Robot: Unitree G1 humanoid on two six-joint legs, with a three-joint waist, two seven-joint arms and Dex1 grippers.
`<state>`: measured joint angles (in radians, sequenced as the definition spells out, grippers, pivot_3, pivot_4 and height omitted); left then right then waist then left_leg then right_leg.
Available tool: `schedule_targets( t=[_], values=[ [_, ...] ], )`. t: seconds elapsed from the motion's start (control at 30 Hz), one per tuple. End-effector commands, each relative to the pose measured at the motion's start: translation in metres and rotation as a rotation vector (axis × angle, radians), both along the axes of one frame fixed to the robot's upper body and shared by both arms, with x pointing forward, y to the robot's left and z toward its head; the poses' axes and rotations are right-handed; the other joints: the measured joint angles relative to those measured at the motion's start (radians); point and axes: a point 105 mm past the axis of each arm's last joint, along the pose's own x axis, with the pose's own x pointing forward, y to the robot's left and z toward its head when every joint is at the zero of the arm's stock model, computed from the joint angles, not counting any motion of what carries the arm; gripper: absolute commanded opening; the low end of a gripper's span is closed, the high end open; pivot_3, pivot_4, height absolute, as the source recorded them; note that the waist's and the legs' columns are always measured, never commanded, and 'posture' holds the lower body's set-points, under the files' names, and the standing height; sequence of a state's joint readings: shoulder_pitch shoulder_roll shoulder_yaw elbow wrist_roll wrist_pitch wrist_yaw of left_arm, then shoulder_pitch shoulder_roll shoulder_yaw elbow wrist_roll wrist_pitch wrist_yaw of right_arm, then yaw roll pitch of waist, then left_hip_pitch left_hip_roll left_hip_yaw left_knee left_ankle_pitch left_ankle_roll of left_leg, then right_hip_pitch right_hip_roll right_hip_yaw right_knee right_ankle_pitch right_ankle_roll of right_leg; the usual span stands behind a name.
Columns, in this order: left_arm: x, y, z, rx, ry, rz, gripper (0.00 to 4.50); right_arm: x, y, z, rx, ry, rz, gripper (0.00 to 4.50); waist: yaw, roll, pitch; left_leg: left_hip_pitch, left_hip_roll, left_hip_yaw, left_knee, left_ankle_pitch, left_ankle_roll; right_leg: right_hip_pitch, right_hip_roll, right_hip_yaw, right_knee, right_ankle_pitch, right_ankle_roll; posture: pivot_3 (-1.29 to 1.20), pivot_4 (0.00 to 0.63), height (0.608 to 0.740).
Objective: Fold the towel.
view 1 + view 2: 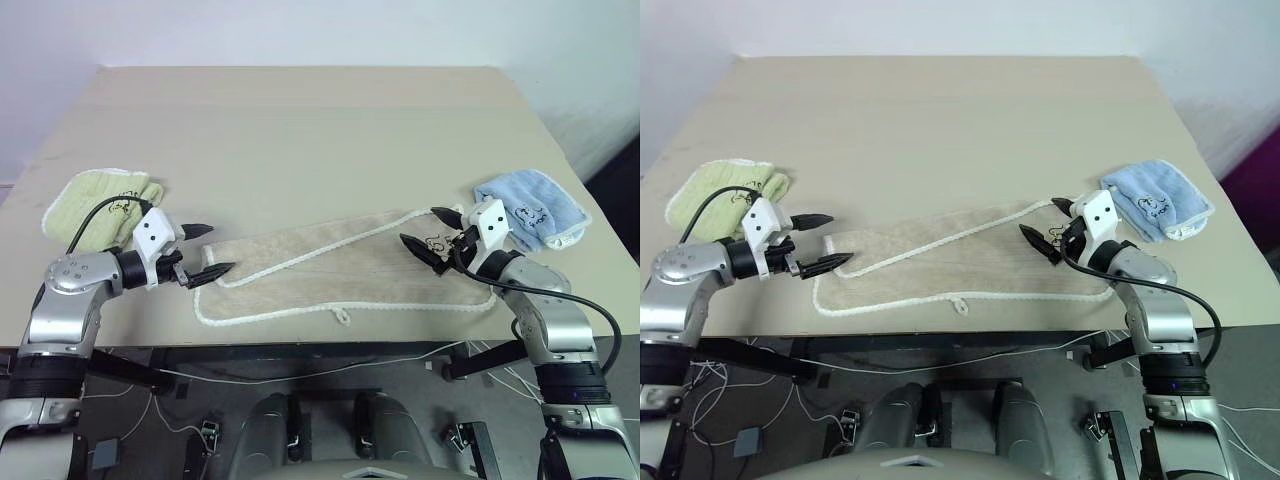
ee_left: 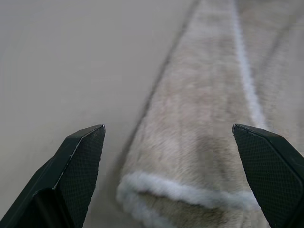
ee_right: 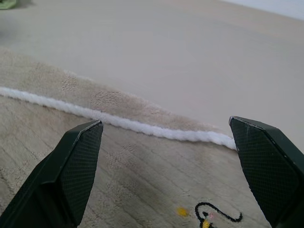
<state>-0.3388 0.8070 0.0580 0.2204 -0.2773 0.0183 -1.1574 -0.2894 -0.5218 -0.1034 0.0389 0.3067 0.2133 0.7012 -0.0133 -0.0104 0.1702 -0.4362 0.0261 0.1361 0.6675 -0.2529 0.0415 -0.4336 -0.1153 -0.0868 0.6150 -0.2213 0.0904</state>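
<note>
Beige table is seen carrying the towel, laid long across its near edge, already folded lengthwise. Left gripper and right gripper are held wide apart, empty, at its ends. Both end corners should be pinched together, evenly.

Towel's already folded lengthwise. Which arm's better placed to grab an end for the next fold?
Left, marginally. The left end effector sits open right at the towel's short end, the folded edge between its fingers. The right end effector, also open, hovers over the towel, inboard of its end.
</note>
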Motion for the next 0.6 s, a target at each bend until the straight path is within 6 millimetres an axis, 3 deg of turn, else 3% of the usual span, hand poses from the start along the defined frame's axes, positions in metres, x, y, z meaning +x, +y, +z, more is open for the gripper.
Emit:
schedule_targets(
  t=[0.03,0.3,0.6],
  values=[
    [-0.006,0.0,-0.001,0.146,-0.05,-0.142,4.48,-0.004,0.001,0.011,0.002,-0.06,-0.009,4.5,-0.001,0.0,0.0,0.0,0.0,0.0,0.0,0.0,0.0,0.0,0.0,0.0,0.0,0.0,0.0,0.0,0.15,0.74],
    [-0.011,-0.009,-0.006,0.237,-0.064,-0.319,4.48,-0.007,0.0,0.01,0.005,-0.067,-0.035,4.5,0.0,0.0,0.0,0.0,0.0,0.0,0.0,0.0,0.0,0.0,0.0,0.0,0.0,0.0,0.0,0.0,0.15,0.74],
    [-0.003,-0.008,-0.018,0.38,-0.105,-0.367,4.48,-0.006,0.001,0.012,0.005,-0.082,-0.041,4.5,0.0,0.0,0.0,0.0,0.0,0.0,0.0,0.0,0.001,0.0,0.0,0.0,0.0,0.0,0.0,0.0,0.15,0.74]
  ],
)
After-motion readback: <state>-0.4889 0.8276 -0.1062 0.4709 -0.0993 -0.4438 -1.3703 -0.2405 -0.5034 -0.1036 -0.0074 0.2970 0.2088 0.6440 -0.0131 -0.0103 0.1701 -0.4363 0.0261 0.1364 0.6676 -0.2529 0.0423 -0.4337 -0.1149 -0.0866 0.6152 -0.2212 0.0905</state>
